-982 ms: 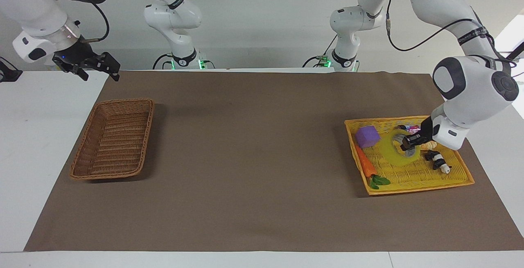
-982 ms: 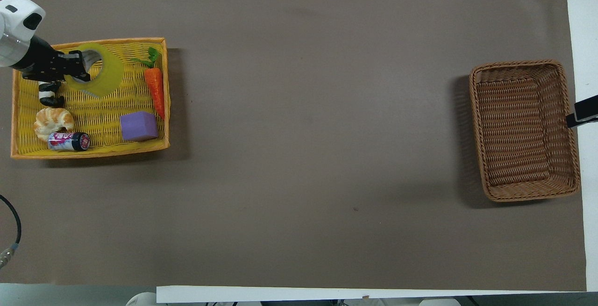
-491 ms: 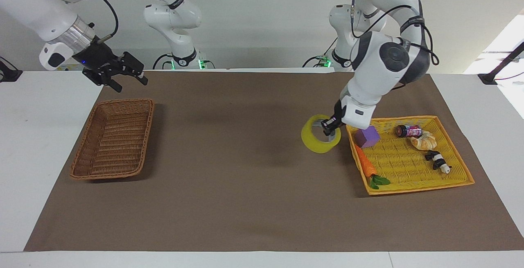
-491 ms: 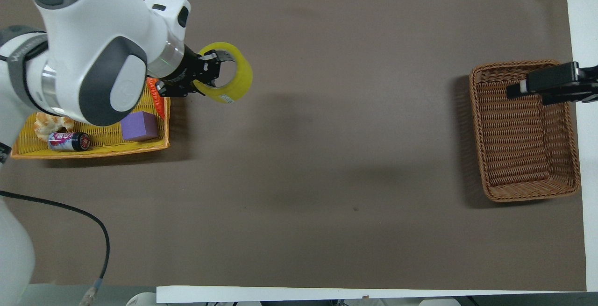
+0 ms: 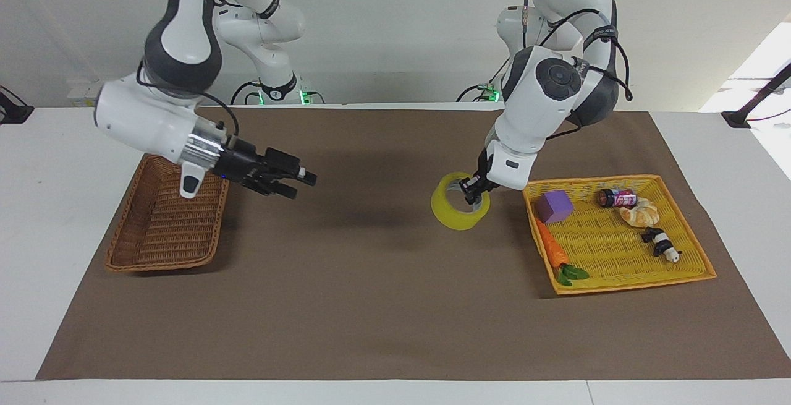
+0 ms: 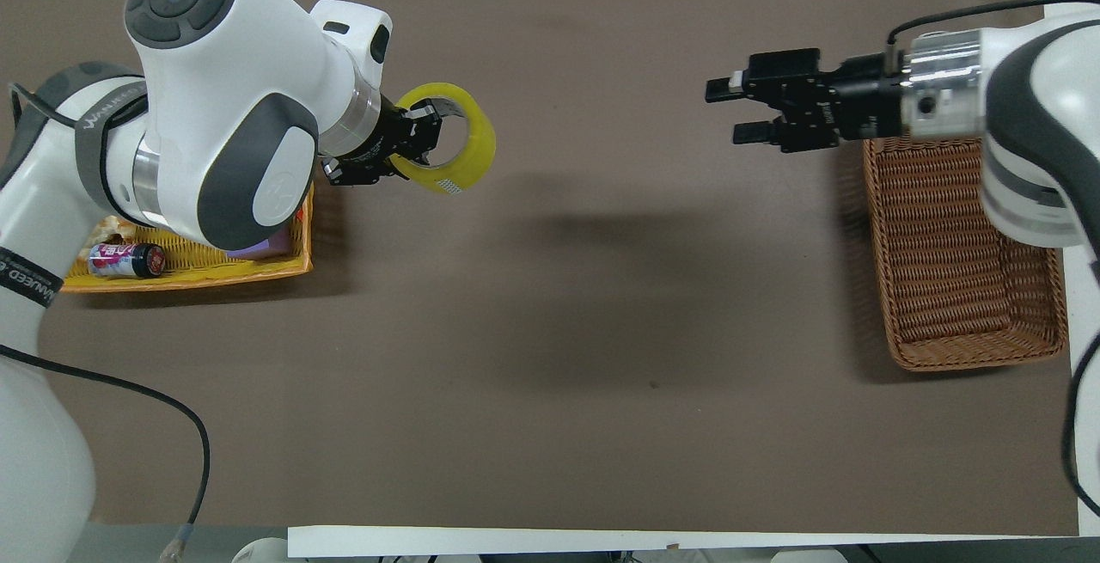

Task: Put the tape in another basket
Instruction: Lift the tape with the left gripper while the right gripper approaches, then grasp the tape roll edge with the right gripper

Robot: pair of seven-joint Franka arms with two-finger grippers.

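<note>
Facing view: left end effector [image 5: 471, 195] grips tape [image 5: 458, 210] over the counter [image 5: 371, 306] at nine o'clock of the yellow tray [image 5: 624, 284] (carrot [image 5: 552, 247], purple block [image 5: 554, 206] inside); right end effector [image 5: 295, 182], fingers apart, beside the bare basket [image 5: 162, 232].

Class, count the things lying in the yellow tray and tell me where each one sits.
5. Purple block and can nearest the robots, croissant beside the can, carrot along the edge toward the right arm, panda toy farther out. None seem hidden.

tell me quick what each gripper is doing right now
Left gripper: shut on the tape, up over the mat.
Right gripper: open, holding nothing, beside the basket.
</note>
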